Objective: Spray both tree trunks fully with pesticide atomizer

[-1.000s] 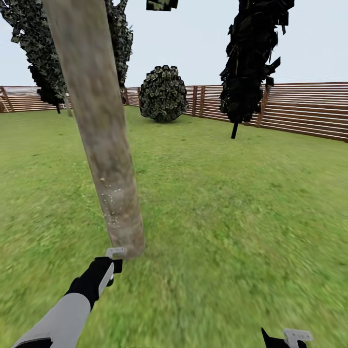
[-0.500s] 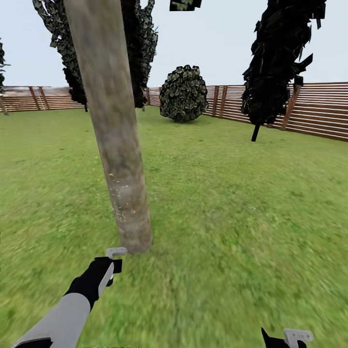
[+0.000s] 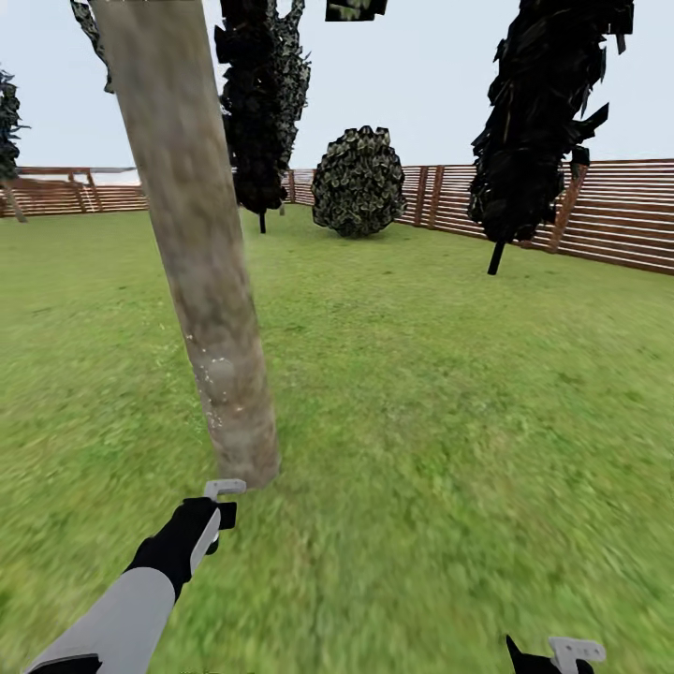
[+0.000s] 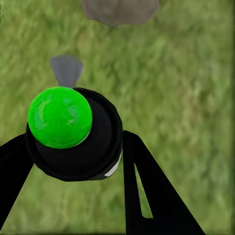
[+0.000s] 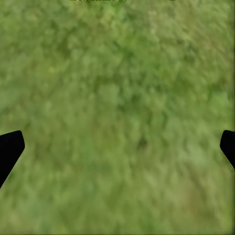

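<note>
From the head camera, a thick tree trunk (image 3: pixel 201 281) of mottled pale grey-brown bark rises from the lawn (image 3: pixel 449 393) at near left, leaning a little to the left as it goes up, its long axis close to upright; tiny white specks of pesticide (image 3: pixel 217 370) dot its lower part. The left claw (image 3: pixel 223 494) sits just in front of the foot of the trunk, a grey-white finger showing above the black wrist, and it points toward the trunk. At the lower right edge the right claw (image 3: pixel 562 652) pokes into view, well apart from the trunk. Farther off stand dark ragged trees (image 3: pixel 538 122), a round bush (image 3: pixel 358 183) and a brown slatted wooden fence (image 3: pixel 618 211) along the far side. In the left wrist camera, the left claw (image 4: pixel 81 147) pinches the atomizer (image 4: pixel 73 134), a round black body topped by a glossy bright green ball, with a small grey nozzle pointing toward the grey trunk base (image 4: pixel 120 10) across the blurred grass. In the right wrist camera, two black fingertips (image 5: pixel 10 149) sit at opposite edges, so the right claw (image 5: pixel 117 149) is spread wide, with nothing but grass between.
</note>
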{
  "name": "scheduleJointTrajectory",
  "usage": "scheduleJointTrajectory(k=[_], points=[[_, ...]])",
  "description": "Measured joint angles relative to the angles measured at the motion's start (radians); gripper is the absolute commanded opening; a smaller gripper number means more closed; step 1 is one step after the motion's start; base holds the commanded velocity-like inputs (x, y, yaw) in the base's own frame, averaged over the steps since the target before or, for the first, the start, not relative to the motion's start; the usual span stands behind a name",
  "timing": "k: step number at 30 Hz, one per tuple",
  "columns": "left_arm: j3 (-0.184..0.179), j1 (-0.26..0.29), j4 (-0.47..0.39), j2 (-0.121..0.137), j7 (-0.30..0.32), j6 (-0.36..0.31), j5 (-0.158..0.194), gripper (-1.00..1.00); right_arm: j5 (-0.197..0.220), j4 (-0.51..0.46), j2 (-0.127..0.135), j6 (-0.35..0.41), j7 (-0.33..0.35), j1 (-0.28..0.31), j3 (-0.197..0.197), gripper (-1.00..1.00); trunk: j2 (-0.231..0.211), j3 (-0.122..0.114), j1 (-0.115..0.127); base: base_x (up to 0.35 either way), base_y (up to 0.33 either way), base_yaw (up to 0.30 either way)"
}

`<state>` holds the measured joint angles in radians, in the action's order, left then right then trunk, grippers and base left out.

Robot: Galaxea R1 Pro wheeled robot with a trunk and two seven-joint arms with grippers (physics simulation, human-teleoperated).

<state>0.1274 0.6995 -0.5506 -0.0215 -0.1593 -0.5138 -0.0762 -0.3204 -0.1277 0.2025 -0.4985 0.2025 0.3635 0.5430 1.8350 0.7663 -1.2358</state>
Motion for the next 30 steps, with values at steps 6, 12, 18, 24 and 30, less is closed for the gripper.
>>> scheduleJointTrajectory(k=[6,12,18,24,30], points=[[0.000,0.000,-0.001,0.000,0.000,0.000,-0.001,-1.00,0.000,0.000,0.000,0.000,0.000,0.000,0.000,1.00,0.000,0.000,0.000,0.071,-0.273,0.267],[0.000,0.000,-0.001,0.000,0.000,0.001,0.001,-1.00,0.000,0.000,0.000,0.000,0.000,0.000,0.000,1.00,0.000,0.000,0.000,0.090,-0.273,0.278],[0.000,0.000,-0.002,0.001,0.000,0.001,0.002,-1.00,0.000,0.000,0.000,0.000,0.000,0.000,0.000,1.00,0.000,0.000,0.000,0.093,-0.273,0.120],[0.002,0.000,-0.002,0.002,0.000,0.001,0.003,-1.00,0.000,-0.001,0.000,0.000,0.000,0.000,0.000,1.00,0.000,0.000,0.000,0.093,-0.273,0.003],[0.004,0.000,-0.003,0.002,-0.002,0.002,0.004,-1.00,0.001,0.000,0.000,0.000,0.000,0.000,0.000,1.00,0.000,0.000,0.000,0.093,-0.273,0.005]])
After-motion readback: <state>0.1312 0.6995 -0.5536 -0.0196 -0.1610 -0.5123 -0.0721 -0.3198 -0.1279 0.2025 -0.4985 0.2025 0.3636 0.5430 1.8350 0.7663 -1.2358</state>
